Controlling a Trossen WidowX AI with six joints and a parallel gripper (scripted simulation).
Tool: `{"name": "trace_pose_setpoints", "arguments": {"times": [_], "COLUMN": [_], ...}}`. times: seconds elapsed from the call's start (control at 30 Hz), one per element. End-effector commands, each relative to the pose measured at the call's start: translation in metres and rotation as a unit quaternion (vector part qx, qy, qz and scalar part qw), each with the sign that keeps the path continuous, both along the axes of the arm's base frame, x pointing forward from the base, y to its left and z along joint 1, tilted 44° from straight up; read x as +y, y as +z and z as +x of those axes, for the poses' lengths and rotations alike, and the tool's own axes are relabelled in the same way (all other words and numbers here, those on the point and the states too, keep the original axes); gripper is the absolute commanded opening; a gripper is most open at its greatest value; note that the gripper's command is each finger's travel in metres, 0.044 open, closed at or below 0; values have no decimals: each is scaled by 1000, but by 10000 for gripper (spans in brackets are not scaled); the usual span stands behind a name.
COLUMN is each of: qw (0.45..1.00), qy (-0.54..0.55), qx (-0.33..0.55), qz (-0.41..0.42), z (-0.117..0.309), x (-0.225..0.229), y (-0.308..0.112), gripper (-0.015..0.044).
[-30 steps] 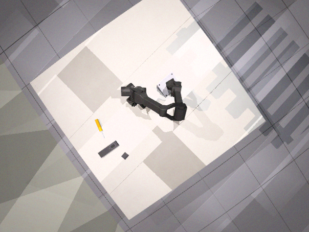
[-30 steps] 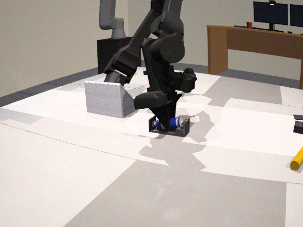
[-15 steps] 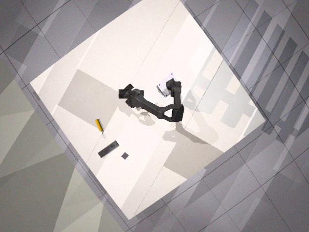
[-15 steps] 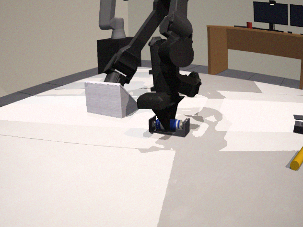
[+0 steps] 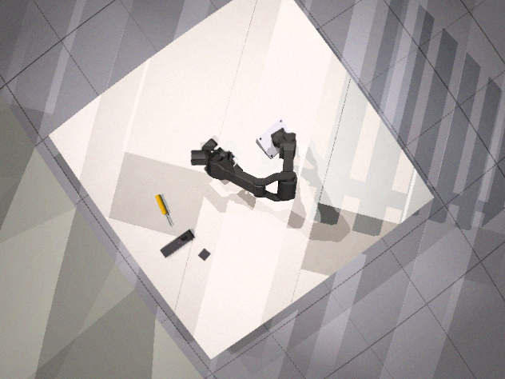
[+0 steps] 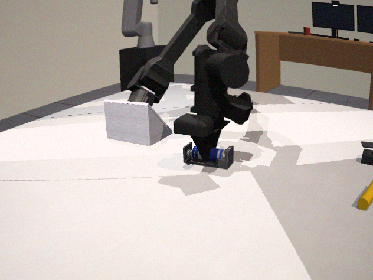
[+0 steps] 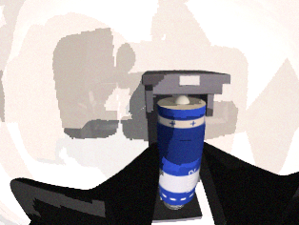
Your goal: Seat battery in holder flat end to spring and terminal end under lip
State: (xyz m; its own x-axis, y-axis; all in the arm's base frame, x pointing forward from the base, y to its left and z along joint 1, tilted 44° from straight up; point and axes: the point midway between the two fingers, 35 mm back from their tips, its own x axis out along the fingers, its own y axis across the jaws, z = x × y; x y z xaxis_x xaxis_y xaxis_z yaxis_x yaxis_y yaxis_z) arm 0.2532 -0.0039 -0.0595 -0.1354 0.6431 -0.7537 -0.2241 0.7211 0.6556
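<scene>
The blue battery (image 6: 215, 154) (image 7: 181, 143) lies nearly level inside the dark holder (image 6: 228, 160) (image 7: 150, 112). Its flat end is at the spring (image 6: 189, 153) on the left in the exterior view. Its terminal end is beside the lipped end wall, at about the height of the wall's upper part; whether it is fully under the lip or resting on the holder floor cannot be told. My gripper (image 6: 206, 158) (image 7: 177, 149) points down and is shut on the middle of the battery. In the top view the arm hides the holder.
A light grey wedge-shaped block (image 5: 267, 142) (image 6: 127, 123) stands beside the arm's base. A yellow-handled screwdriver (image 5: 161, 205) (image 6: 364, 201), a long dark case (image 5: 172, 245) and a small dark square piece (image 5: 204, 254) lie away from the holder.
</scene>
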Motion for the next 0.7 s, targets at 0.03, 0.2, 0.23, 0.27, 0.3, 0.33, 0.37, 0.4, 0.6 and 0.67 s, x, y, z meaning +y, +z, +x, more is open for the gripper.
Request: {"name": "trace_pose_setpoints", "arguments": {"times": [0.03, 0.2, 0.23, 0.27, 0.3, 0.33, 0.37, 0.4, 0.6, 0.67], "qw": [1000, 1000, 1000, 1000, 1000, 1000, 1000, 1000, 1000, 1000], "qy": [4, 5, 5, 6, 6, 6, 6, 6, 7, 7], "qx": [10, 10, 10, 11, 11, 11, 11, 11, 12, 12], "qz": [-1, -2, -2, -2, -2, -2, -3, -3, -4, -4], "z": [-2, 3, 4, 5, 6, 7, 7, 8, 10, 10], "x": [1, 2, 2, 2, 2, 3, 3, 3, 3, 3], "y": [-1, 0, 0, 0, 0, 0, 0, 0, 0, 0], "gripper": [85, 85, 85, 85, 85, 85, 85, 85, 85, 85]}}
